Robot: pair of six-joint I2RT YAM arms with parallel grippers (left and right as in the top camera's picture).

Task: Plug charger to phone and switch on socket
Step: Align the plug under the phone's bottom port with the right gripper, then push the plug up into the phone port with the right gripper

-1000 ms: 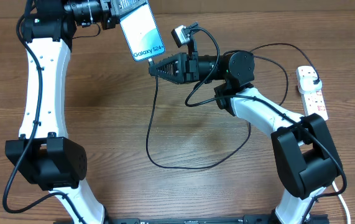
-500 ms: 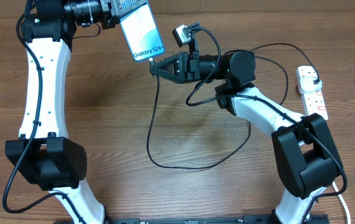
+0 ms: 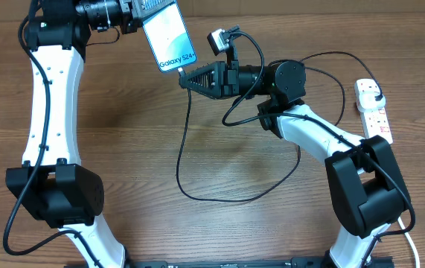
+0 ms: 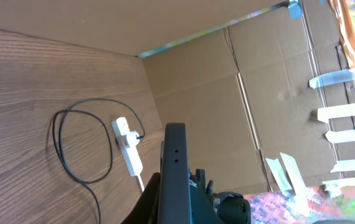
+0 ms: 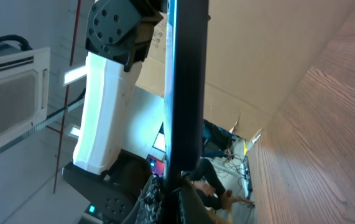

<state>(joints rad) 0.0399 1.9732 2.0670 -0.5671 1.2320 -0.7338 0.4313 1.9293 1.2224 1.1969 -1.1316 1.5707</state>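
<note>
While the left arm is stretched from the near-left corner of the brown wooden worktop up along the left edge, its wrist is bent to the right along the far edge. The left jaws are clamped on the far end of the slim rectangular phone with a lit pale screen. The right arm is raised from the near-right corner and angled towards the middle of the far edge, with its wrist turned to the left. The right jaws are drawn narrow around the tip end of the long thin black charger cable, right at the phone's near end. Whether the tip is seated in the port cannot be told.

Two arms, one phone, one charger cable and one small white oblong socket strip with red-marked switches are counted.

The phone is held above the worktop by the far edge, left of its middle. Its long axis runs from the far edge towards the near-right, its screen is turned upward, and its lettered end is pointed at the right jaws. The cable is hung from those jaws, looped across the middle of the worktop and led to the white plug set in the socket strip. The strip is laid along the right edge.
</note>
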